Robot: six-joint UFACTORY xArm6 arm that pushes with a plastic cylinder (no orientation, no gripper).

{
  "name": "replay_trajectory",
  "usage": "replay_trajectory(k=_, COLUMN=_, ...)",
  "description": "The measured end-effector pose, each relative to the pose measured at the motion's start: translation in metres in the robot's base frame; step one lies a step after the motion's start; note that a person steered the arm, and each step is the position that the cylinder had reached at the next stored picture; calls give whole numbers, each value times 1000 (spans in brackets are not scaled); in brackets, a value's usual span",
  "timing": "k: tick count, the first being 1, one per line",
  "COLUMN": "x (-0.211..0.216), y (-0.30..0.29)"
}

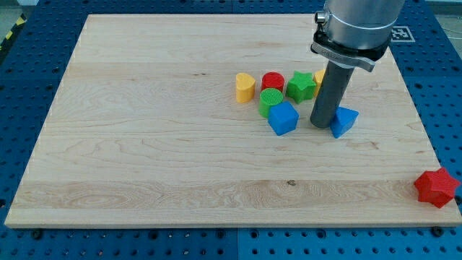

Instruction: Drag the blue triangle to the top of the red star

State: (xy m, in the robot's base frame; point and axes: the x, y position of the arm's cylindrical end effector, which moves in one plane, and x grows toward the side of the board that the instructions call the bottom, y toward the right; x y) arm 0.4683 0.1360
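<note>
Pale wooden desk [144,144] on blue perforated base. Cluster near desk's middle, a little right of centre: yellow heart [245,87], red cylinder [272,81], green cylinder [271,101], green star [302,85], blue cube [283,118], yellow block [319,76] mostly hidden behind rod. Blue triangle [344,120] just right of cluster. Red star [436,187] well apart, on the desk, near its bottom-right corner.

Risk: long diagonal push; off-centre contact likely to spin triangle off tip. Cube near tip, could get dragged along. Triangle could also drop off the desk edge.

Pose: rod vertical, wrist above. Tool is a bare rod, nothing to spread or pinch; tip [322,126] touching triangle's left side, between it and cube.
</note>
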Motion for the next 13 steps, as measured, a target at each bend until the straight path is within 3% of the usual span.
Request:
replay_trajectory(k=5, x=-6, y=67)
replay_trajectory(k=13, x=-9, y=101)
